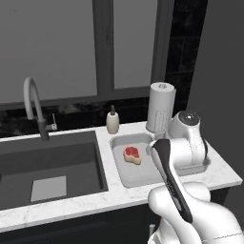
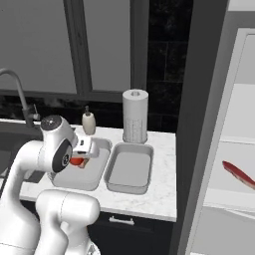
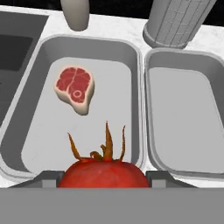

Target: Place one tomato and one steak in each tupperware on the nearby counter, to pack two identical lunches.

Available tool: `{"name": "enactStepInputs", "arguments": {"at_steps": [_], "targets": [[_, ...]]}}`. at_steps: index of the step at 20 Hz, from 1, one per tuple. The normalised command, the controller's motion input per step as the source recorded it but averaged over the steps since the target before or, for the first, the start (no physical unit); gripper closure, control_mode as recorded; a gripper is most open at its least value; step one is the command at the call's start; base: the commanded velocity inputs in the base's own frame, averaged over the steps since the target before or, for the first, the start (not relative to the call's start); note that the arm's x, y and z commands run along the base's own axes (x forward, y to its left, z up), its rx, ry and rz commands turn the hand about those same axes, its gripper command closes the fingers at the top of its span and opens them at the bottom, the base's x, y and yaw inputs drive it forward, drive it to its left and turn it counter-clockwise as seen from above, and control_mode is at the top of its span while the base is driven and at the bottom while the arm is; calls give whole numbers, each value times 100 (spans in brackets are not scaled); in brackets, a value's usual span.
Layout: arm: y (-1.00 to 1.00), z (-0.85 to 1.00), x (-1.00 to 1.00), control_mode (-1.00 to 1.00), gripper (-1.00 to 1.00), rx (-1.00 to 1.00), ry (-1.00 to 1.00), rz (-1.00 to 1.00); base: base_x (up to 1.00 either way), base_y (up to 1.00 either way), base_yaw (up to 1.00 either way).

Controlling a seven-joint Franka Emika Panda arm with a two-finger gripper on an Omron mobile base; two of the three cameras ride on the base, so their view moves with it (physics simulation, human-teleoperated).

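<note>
I've got the tomato (image 3: 102, 173) clamped between my fingers, hanging over the left tupperware (image 3: 127, 52); the steak (image 3: 75, 89) lies beyond them, inside it.

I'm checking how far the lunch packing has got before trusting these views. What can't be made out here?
- Fingers: in the hand view only their tips show, on either side of the tomato.
- Tomato: in the right base view the arm hides most of it.
- Right container: in the left base view the arm blocks nearly all of it.
- Steak: its underside is hidden.
- Red object at the right edge of the right base view: too unclear to name.
</note>
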Motion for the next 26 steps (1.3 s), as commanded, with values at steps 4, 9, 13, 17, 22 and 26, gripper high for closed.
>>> {"name": "enactStepInputs", "arguments": {"at_steps": [4,9,13,17,22,26], "targets": [[1,-62,42,-100,100,0,0,0,0,0,0],[9,-55,52,-100,100,0,0,0,0,0,0],[13,-58,61,-100,-100,0,0,0,0,0,0],[4,-58,41,-100,-100,-1,0,0,0,0,0],[-10,-59,1,-100,-100,-2,0,0,0,0,0],[-1,-19,-3,-100,-100,0,-2,0,0,0,0]]}}
